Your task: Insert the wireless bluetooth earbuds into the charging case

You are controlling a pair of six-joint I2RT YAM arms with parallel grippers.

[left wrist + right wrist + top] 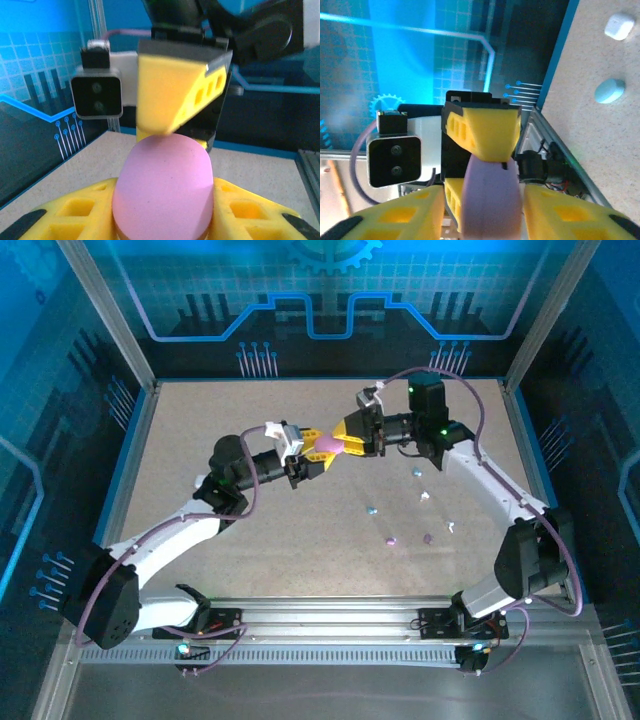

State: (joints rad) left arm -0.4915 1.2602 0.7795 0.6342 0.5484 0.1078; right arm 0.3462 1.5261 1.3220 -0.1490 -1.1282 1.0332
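The pink charging case [327,445] was held above the table [250,550] between both arms, probably for a handover or for opening. The left gripper [316,462] had its jaws pinched on it. The right gripper [346,445] had its jaws around it, but I could not tell whether they gripped. The earbuds [390,540] lay scattered near right, still uninserted.

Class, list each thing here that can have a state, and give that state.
pink case: off the table, between both end effectors.
left end effector: shut on the pink case.
right end effector: open, loosely around the pink case.
earbuds: loose on the table, outside the pink case.
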